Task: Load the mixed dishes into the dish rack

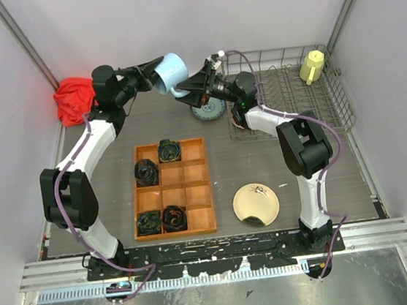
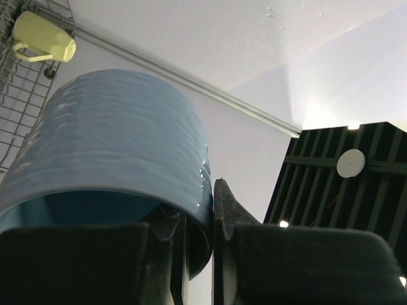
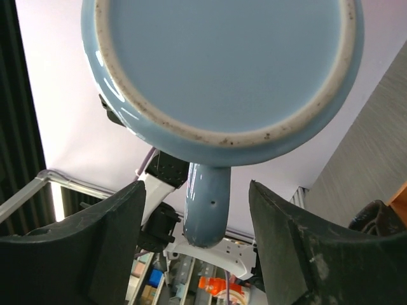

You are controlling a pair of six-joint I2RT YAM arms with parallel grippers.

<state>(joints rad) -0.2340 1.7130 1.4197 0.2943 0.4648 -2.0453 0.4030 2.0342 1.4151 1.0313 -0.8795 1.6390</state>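
Light blue ceramic cup (image 1: 171,71) is up in the air just off the left end of the big grey wire dish rack (image 1: 308,104), tipped on its side with its base turned toward the rack. My left gripper (image 1: 152,74) has it by the rim. In the left wrist view one finger (image 2: 226,210) is pressed on the outside wall and the other is inside the mouth, so it's clamped on the cup (image 2: 114,146).

The right gripper (image 1: 190,89) reaches out from the rack side and its jaws are spread. From the right wrist cam I'm looking straight at the cup's base (image 3: 222,63), and the handle hangs down between the two fingers (image 3: 121,235) with a gap on each side, so there's no contact there.

The pale yellow mug (image 1: 313,66) sits in the rack's far right corner. The small teal patterned plate (image 1: 210,110) lies flat on the table right against the rack's left side, under the right arm. The cream round plate (image 1: 245,195) is on the table well in front of the rack, toward the arm bases. The orange-brown wooden compartment tray (image 1: 193,190) is left of the rack and nearer to me, with four dark roundish things in its cells that I can't make out. The red cloth (image 1: 74,97) is bunched up far left of the rack.
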